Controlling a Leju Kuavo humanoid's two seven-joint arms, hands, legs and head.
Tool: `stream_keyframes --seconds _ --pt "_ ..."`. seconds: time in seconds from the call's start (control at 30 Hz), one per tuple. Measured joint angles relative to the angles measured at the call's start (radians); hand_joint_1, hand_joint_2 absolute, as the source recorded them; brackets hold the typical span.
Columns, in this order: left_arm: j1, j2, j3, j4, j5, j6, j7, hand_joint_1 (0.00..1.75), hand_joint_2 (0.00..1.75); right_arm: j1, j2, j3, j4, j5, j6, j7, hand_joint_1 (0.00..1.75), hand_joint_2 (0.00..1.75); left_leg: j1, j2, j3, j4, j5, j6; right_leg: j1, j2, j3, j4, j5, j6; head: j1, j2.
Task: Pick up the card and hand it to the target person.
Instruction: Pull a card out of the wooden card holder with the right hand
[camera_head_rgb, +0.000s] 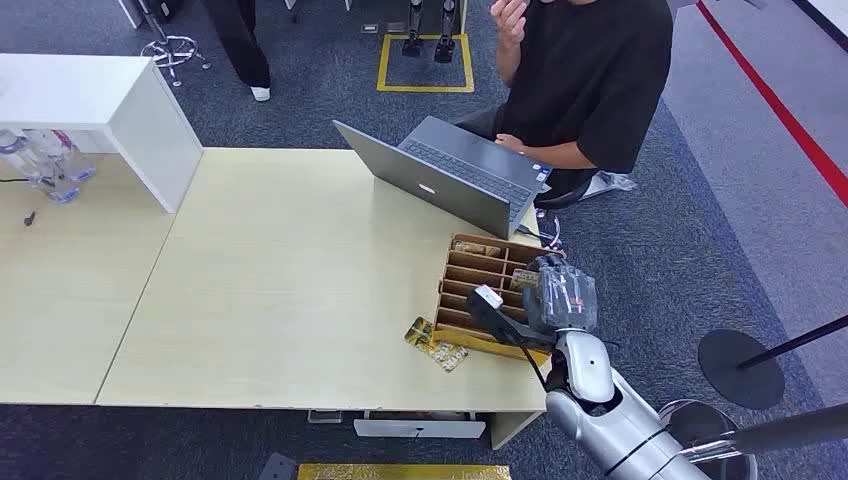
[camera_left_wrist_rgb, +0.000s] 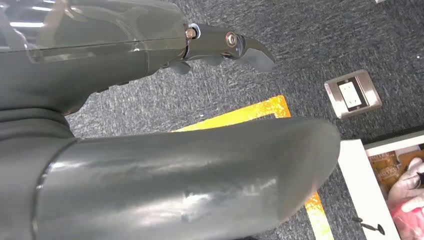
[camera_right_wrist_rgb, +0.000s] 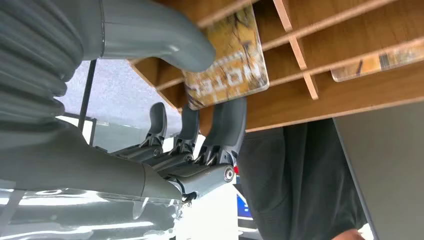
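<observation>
Wooden slots of a card organiser (camera_head_rgb: 480, 290) sit at the table's (camera_head_rgb: 280, 290) 4 o'clock corner, where the robot's right hand (camera_head_rgb: 558, 297) pinches a gold card (camera_right_wrist_rgb: 231, 55) between thumb (camera_right_wrist_rgb: 165, 35) and fingers (camera_right_wrist_rgb: 227, 122), the card standing in a slot of the organiser. Loose gold cards (camera_head_rgb: 436, 344) lie on the table at the organiser's 7 o'clock, a grey laptop (camera_head_rgb: 450, 180) at its 12 o'clock before a seated person (camera_head_rgb: 590, 80) in black. Its left hand (camera_left_wrist_rgb: 200, 47) hangs over carpet, fingers curled on nothing.
</observation>
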Motion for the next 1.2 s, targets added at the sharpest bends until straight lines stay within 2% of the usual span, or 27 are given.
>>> stream_keyframes --seconds 0.07,0.2,0.57,0.83,1.0,1.2 --pt "0.000 -0.001 0.000 0.000 0.000 0.000 0.000 0.00 0.00 0.000 0.000 0.000 0.002 0.003 -0.002 0.000 1.09 1.75 0.000 0.000 0.000 0.000 0.000 0.000 0.000 0.000 0.000 0.000 0.000 0.000 0.000 0.000" --pt "0.000 -0.003 0.000 0.000 0.000 -0.002 -0.004 0.00 0.00 -0.001 0.001 0.001 0.008 0.009 -0.007 0.001 1.27 1.75 0.000 0.000 0.000 0.000 0.000 0.000 0.000 0.000 0.000 0.000 0.000 0.000 0.000 0.000" --pt "0.000 -0.004 0.000 0.000 0.000 -0.008 -0.007 0.00 0.00 -0.002 0.005 0.013 0.017 0.033 -0.012 0.010 1.29 1.75 0.000 0.000 0.001 0.000 0.000 0.000 0.000 0.000 0.001 0.000 0.000 0.000 0.000 0.000" --pt "0.000 -0.005 0.000 0.000 0.000 -0.008 -0.007 0.00 0.00 -0.002 0.008 0.014 0.023 0.038 -0.014 0.013 1.38 1.75 0.000 0.000 0.001 0.000 0.000 0.000 0.000 0.000 0.001 0.000 0.000 0.000 0.000 0.000" --pt "0.000 -0.005 0.000 0.000 0.000 -0.007 -0.007 0.00 0.00 -0.002 0.009 0.017 0.025 0.037 -0.026 0.017 1.52 1.75 0.000 0.000 0.001 0.000 0.000 0.000 0.000 0.000 0.001 0.000 0.000 0.000 0.000 0.000" --pt "0.000 -0.004 0.000 0.000 0.000 -0.007 -0.007 0.00 0.00 0.000 0.007 0.021 0.015 0.058 -0.048 0.029 1.53 1.75 0.000 0.000 0.001 0.000 0.001 0.001 0.000 0.000 0.001 0.000 0.000 0.000 0.000 0.000"
